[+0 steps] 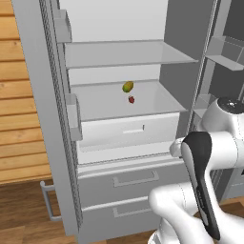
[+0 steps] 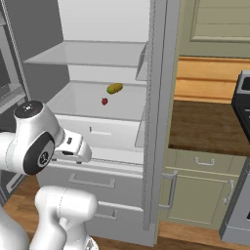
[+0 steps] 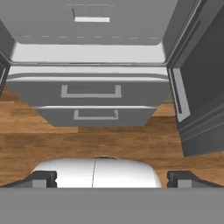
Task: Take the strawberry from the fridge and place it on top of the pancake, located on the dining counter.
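Left base view. The tall light-grey fridge (image 1: 52,143) stands with its upper doors swung open, exposing a pale interior. Two pale inner shelves (image 1: 124,52) cross the compartment. The upper shelf carries nothing visible. On the lower shelf lie two items: a yellow-green oval fruit (image 1: 127,86) toward the back, and just beside it, slightly nearer the front, the tiny red strawberry (image 1: 131,99). The two appear close together but whether they touch cannot be told. Beneath this shelf sits a pale crisper drawer (image 1: 126,129) with a slot handle, closed, its contents hidden. Below the compartment are two grey lower drawers (image 1: 128,183), both closed. Narrow door bins (image 1: 72,116) line the open left door. The white arm (image 1: 209,162) with its dark joint cover rises at lower right, in front of the fridge.

Right base view. The same shelf shows the oval fruit (image 2: 114,88) behind and to the right of the strawberry (image 2: 104,101), both lying near the middle of the shelf. The arm (image 2: 36,141) stands at lower left, well below the shelf. Right of the fridge is a dark-brown wooden worktop (image 2: 205,127) over pale green cabinets (image 2: 200,190).

Hand view. The camera looks down at the two closed lower drawers (image 3: 89,94) and the brown wood floor (image 3: 109,140). The gripper (image 3: 111,179) has its two dark fingertips (image 3: 41,178) spread fully apart at the bottom corners, with nothing held between them.
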Motion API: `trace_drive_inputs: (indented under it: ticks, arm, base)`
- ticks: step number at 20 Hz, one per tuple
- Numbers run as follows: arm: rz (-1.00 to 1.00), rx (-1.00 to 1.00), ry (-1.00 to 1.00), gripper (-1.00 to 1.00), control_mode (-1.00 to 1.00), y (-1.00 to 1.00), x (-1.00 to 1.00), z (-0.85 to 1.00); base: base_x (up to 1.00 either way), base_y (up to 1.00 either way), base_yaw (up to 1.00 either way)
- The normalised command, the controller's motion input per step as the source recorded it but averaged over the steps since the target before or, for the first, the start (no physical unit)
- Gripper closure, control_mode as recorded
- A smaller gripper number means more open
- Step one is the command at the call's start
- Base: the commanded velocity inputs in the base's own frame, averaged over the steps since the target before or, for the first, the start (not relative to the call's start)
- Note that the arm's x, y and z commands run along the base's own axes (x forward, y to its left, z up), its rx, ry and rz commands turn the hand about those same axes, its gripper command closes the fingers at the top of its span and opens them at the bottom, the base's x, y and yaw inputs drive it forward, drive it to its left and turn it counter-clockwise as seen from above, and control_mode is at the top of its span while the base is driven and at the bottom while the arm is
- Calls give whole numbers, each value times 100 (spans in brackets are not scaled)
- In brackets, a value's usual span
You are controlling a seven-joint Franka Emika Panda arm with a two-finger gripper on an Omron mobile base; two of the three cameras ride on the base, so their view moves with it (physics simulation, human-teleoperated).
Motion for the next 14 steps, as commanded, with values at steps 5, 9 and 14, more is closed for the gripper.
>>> trace_drive_inputs:
  ticks: [5, 9, 14]
  arm:
    - [0, 0, 0, -100, -100, 0, 0, 0]
    - [0, 0, 0, -100, -100, 0, 0, 0]
    - [0, 0, -2, -100, -100, 7, 3, 0]
  base:
    - [0, 0, 0]
    - [0, 0, 0]
    - [0, 0, 0]
